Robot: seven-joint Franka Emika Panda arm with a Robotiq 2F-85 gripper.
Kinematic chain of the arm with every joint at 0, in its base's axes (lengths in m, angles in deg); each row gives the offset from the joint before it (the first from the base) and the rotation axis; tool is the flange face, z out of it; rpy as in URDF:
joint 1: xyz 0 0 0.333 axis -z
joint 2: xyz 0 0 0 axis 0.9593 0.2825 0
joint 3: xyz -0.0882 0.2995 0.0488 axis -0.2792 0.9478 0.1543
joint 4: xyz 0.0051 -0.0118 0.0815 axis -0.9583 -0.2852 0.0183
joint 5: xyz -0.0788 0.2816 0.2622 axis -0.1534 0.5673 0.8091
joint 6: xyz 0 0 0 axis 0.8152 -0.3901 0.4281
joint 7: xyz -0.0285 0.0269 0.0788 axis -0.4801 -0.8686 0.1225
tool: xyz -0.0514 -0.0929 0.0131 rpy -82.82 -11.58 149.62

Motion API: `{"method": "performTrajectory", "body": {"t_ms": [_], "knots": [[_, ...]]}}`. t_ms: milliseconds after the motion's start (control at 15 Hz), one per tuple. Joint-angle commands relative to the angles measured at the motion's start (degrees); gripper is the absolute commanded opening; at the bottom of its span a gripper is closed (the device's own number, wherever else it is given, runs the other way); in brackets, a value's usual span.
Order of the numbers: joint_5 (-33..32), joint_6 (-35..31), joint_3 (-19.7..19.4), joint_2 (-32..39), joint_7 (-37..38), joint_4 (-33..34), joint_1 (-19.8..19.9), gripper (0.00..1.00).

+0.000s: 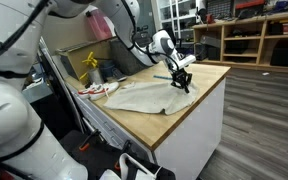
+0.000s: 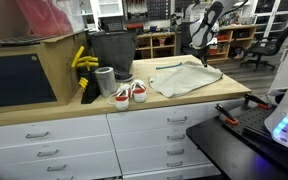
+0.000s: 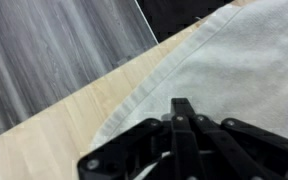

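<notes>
A pale cloth (image 1: 149,97) (image 2: 184,80) lies spread on the wooden counter (image 1: 174,126) (image 2: 224,92). My gripper (image 1: 183,84) (image 2: 200,55) is at the cloth's end near the counter's corner, pointing down at it. In the wrist view the black fingers are pressed together, the gripper (image 3: 181,105) sitting right over the cloth (image 3: 244,60) close to its hemmed edge. No fold shows between the fingers, and whether they touch the fabric is unclear. Bare counter wood (image 3: 44,145) lies beside the hem.
A pair of red and white shoes (image 1: 99,90) (image 2: 130,94) sits by the cloth's other end. Behind them are a yellow object (image 1: 90,63) (image 2: 81,60), a dark bin (image 2: 111,50) and a grey cup (image 2: 105,80). The counter edge drops to grey floor (image 3: 44,50).
</notes>
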Motion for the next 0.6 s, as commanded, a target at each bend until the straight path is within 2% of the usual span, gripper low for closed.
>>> {"method": "performTrajectory", "body": {"t_ms": [0,333,533], "knots": [[1.79,3.31,1.70,-2.85,-2.44,-3.99,0.98,0.00],[2.48,7.35,1.04,-2.42,-3.95,-4.92,2.46,0.00],[1.54,6.94,0.06,-2.39,-3.05,-5.15,2.94,0.00]]}}
